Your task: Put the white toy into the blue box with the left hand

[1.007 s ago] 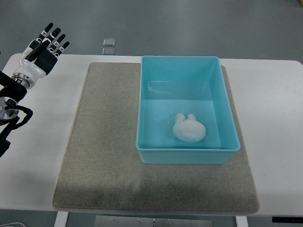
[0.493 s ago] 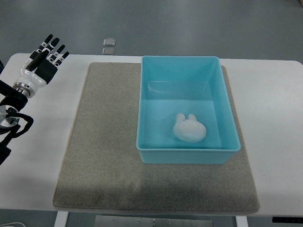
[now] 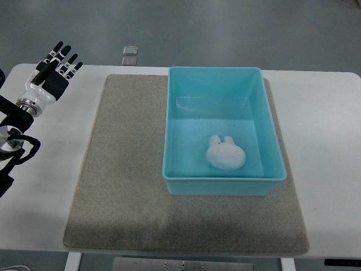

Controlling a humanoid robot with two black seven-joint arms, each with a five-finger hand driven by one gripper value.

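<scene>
Inside the blue box [image 3: 223,135], near its front wall, the white toy [image 3: 224,154] lies on the floor, rabbit-like, ears toward the far side. Box sits on the grey mat [image 3: 124,169] on the white worktop [image 3: 327,141]. Left hand [image 3: 52,70] at far-left corner, fingers spread wide, holding nothing, well apart from box. Since a second ago it has sunk slightly, then stopped. Placement looks complete; arm retired. Right hand unseen.
</scene>
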